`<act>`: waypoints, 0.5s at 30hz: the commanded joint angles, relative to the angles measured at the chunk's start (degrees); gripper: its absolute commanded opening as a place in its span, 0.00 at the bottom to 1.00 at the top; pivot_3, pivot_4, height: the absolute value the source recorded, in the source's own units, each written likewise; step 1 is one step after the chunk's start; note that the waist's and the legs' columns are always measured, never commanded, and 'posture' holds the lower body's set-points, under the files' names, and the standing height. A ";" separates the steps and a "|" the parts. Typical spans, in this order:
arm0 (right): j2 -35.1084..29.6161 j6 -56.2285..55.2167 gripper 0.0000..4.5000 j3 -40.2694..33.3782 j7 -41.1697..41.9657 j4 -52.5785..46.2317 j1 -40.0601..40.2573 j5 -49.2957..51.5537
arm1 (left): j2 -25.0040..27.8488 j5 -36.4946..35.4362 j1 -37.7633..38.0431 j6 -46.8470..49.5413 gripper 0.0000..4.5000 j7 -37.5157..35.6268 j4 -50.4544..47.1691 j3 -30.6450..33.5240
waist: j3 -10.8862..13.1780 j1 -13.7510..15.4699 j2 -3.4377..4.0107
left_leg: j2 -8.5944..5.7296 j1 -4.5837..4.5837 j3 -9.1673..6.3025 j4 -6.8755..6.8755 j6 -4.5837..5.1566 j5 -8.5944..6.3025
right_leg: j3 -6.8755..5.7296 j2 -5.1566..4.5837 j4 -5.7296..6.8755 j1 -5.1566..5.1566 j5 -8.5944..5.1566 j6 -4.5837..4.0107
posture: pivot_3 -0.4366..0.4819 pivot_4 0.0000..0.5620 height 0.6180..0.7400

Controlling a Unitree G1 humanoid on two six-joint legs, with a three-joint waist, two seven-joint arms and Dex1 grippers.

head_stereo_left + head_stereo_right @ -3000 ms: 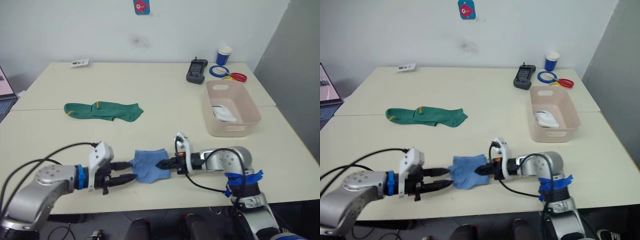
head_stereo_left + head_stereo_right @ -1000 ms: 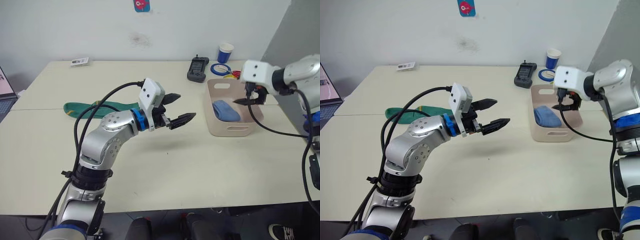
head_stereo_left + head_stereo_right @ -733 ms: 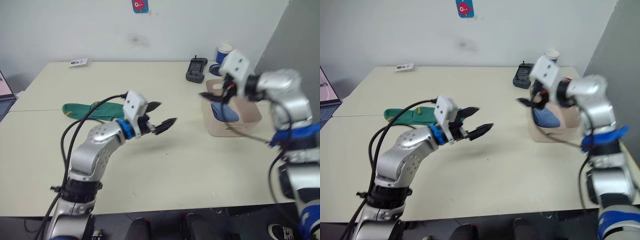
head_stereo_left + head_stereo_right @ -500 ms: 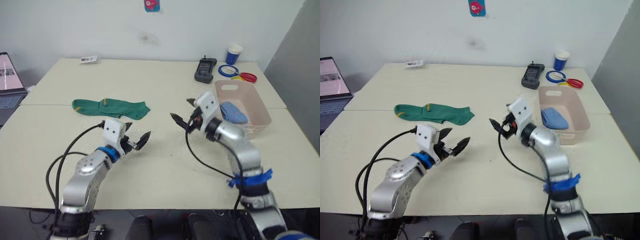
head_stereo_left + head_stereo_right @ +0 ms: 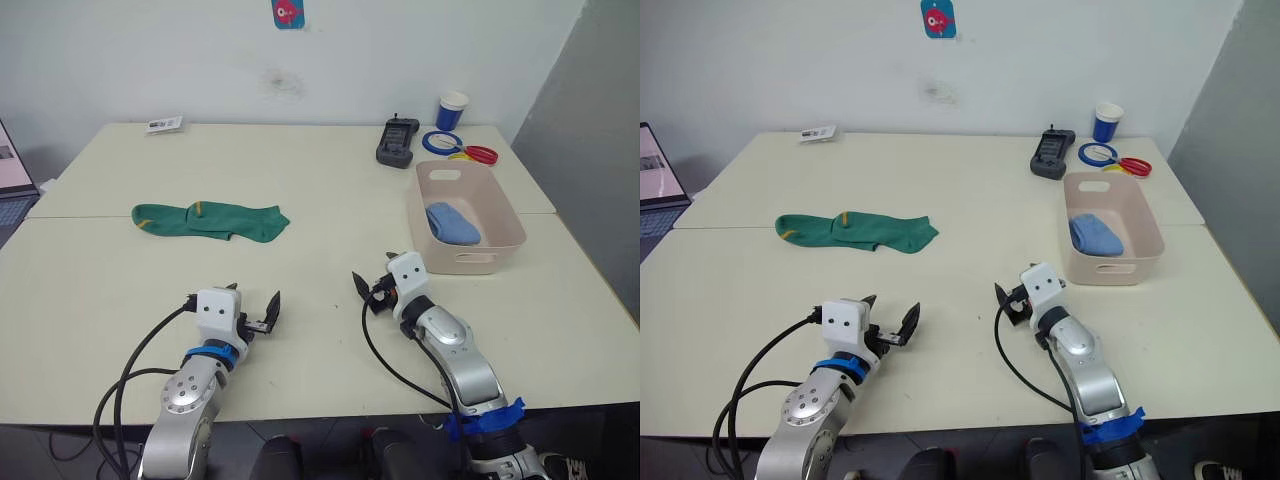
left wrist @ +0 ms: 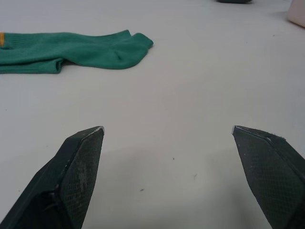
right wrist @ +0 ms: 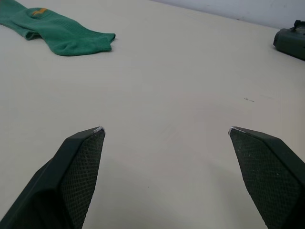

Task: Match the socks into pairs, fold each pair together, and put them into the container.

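on the near edge of the table [image 5: 330,200] both arms rest low, the left gripper [image 5: 252,312] and the right gripper [image 5: 372,288] each with fingers spread wide, holding nothing. the green socks [image 5: 210,221] lie flat and stacked further out on the left — well apart from the pink container [image 5: 505,222], where a folded light blue pair [image 5: 451,223] already sits. the green pair looks light, limp and likely to sag, so pinching both layers together near the cuff or the middle seems safest.
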 commanded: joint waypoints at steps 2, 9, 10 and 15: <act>-1.47 -0.46 1.00 0.48 1.72 -4.03 -0.13 1.48 | 0.79 0.93 -1.40 -2.00 1.00 -0.69 -0.48 -0.25 | 0.00 -0.04 0.00 | -0.02 0.00 0.02 0.00 0.00 0.00 | 0.02 -0.01 -0.01 0.00 0.00 0.00 | 0.48 0.27 1.00; -8.37 7.60 1.00 3.05 14.31 -10.13 -10.02 6.64 | 7.29 1.32 -10.99 -4.14 1.00 -5.84 10.00 1.98 | 0.00 -0.25 0.00 | -0.03 0.04 0.00 0.03 0.00 0.00 | -0.01 0.05 0.00 0.05 0.02 0.00 | 0.48 0.27 1.00; -8.43 10.18 1.00 2.49 14.51 -10.81 -11.90 7.64 | 8.41 0.90 -13.05 -3.94 1.00 -6.80 12.33 2.28 | 0.00 -0.24 0.00 | -0.02 0.05 -0.02 0.02 0.00 0.00 | -0.02 0.13 0.00 0.05 0.02 0.00 | 0.48 0.27 1.00; -8.73 16.83 1.00 0.80 13.54 -11.94 -16.13 10.18 | 12.52 0.81 -24.68 -2.93 1.00 -11.47 25.38 1.44 | -0.01 0.09 -0.02 | 0.02 -0.01 -0.11 0.01 0.00 0.00 | -0.10 0.23 -0.03 0.06 0.02 -0.01 | 0.48 0.27 1.00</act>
